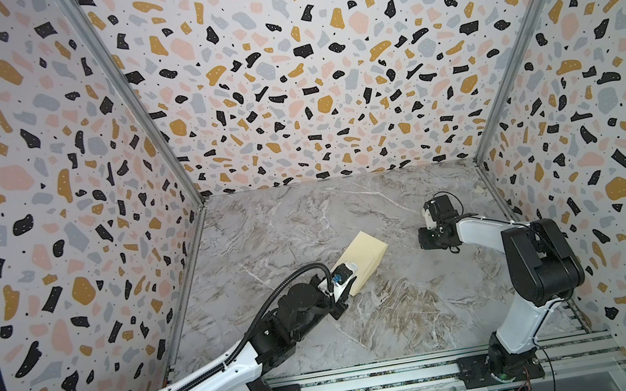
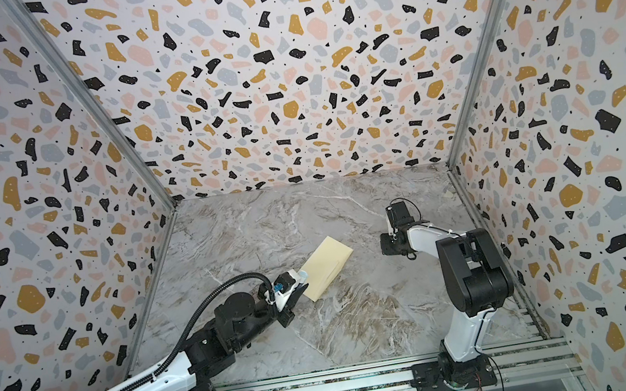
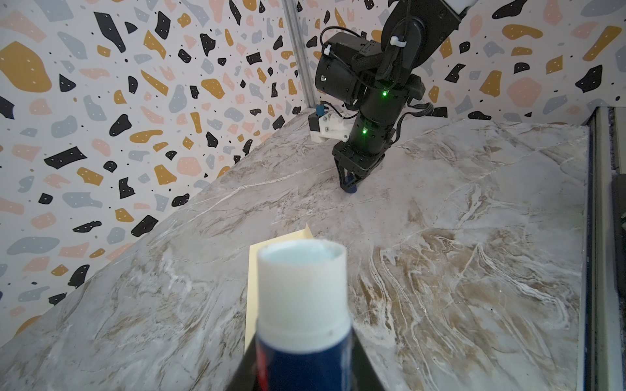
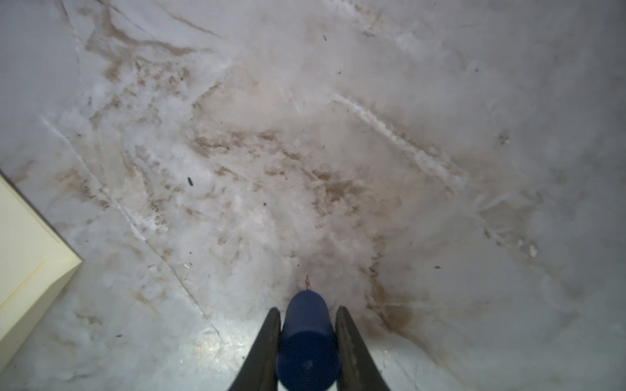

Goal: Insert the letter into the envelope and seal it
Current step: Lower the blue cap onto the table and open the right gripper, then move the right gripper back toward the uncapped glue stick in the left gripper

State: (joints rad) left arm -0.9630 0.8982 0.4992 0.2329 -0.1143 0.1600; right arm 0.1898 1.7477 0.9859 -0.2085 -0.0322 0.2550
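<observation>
Left wrist view: my left tool [image 3: 305, 372] clamps the open glue stick [image 3: 301, 287] at the envelope's [image 2: 328, 263] near end; its length stands upright, my right tool [image 4: 308, 311] holding the cap [image 4: 306, 342].

an uncapped glue stick [image 3: 301, 291], a blue cap [image 4: 306, 338], marbled tabletop [image 1: 286, 225], terrazzo-patterned walls [image 1: 283, 62].

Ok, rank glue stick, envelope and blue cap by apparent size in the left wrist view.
1. glue stick: largest, but it is right at the camera.
2. envelope: only a strip shows.
3. blue cap: smallest, far off.
</observation>
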